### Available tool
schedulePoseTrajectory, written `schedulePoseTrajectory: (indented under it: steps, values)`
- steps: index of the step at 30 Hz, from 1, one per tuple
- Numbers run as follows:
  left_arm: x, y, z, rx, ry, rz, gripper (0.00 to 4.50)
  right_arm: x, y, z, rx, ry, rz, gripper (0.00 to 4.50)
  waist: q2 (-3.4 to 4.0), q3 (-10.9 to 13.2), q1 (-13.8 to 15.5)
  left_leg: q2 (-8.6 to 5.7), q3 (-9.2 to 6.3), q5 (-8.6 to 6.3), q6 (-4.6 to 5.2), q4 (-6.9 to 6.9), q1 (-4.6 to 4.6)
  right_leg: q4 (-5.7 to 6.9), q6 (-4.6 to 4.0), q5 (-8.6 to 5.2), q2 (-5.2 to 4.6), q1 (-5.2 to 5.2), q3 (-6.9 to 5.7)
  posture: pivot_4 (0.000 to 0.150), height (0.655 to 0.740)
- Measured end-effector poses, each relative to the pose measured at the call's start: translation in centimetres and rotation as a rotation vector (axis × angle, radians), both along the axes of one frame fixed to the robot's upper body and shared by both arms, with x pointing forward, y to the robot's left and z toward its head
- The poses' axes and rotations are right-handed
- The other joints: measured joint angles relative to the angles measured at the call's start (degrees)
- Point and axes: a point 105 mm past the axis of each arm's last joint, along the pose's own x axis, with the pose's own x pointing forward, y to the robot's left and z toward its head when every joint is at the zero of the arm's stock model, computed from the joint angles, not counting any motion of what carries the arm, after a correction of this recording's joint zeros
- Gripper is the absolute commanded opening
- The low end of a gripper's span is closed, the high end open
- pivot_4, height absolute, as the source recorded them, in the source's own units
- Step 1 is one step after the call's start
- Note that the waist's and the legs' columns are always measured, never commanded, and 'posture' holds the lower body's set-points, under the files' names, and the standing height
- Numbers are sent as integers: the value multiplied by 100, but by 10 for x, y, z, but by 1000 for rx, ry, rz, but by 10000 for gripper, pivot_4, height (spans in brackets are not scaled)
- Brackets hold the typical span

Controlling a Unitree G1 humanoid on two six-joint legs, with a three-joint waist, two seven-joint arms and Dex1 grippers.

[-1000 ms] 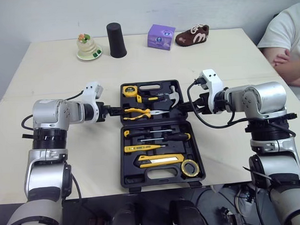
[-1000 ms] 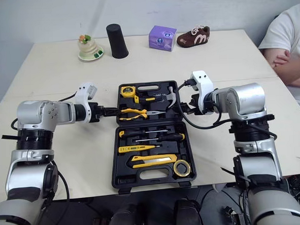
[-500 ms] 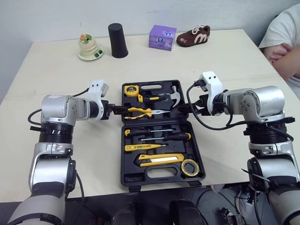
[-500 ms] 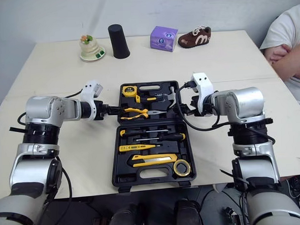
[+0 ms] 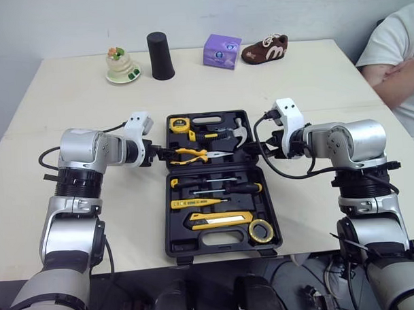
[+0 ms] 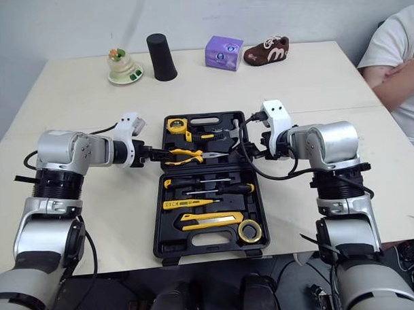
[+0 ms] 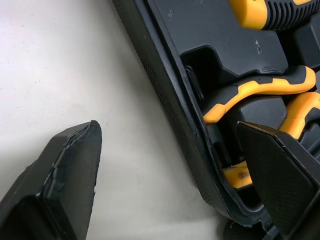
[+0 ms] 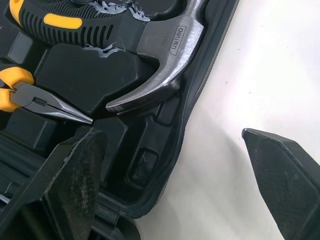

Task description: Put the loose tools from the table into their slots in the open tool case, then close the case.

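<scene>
Case (image 5: 221,240) open; left tool (image 5: 161,154), right tool (image 5: 256,148) astride.

Head stereo pair looked down over table (image 5: 69,92), tool case (image 5: 170,217) mid-frame; wrist cameras sat close on case's opposite side rims, also seen from head.

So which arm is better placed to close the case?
Neither clearly: left end effector and right end effector each straddle, open, a side wall of the far half of the black plastic tool case.
</scene>
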Motion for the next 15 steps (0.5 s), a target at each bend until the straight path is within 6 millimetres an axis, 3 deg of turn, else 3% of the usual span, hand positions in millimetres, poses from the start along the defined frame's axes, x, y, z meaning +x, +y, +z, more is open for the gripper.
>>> schedulePoseTrajectory:
  steps: [7, 10, 11, 15]
  values:
    - [4, -5, -2, 40, -25, 2, 44842, 8, -9, -11, -67, 43, -71, 45000, 0, 0, 8, 0, 7, 4, 1, 1, 8, 8, 0, 0, -2, 1, 7, 1500, 7400]
    - [5, -5, -3, 51, -28, 10, 37081, 12, -11, -14, -75, 56, -93, 45000, 0, 0, 4, 0, 8, 4, 1, 1, 8, 9, 0, 0, -2, 1, 8, 1500, 7400]
    - [5, -5, -3, 57, -27, 15, 32417, 15, -10, -14, -79, 56, -102, 45000, 0, 0, 4, 0, 8, 4, 1, 1, 9, 10, 0, 0, -2, 1, 8, 1500, 7400]
    - [4, -14, -6, 41, -19, -8, 15824, 19, 0, -18, -62, 76, -97, 32318, 0, 0, -7, 1, 9, 5, 1, 0, 8, 10, 0, 0, -1, 1, 8, 1500, 7400]
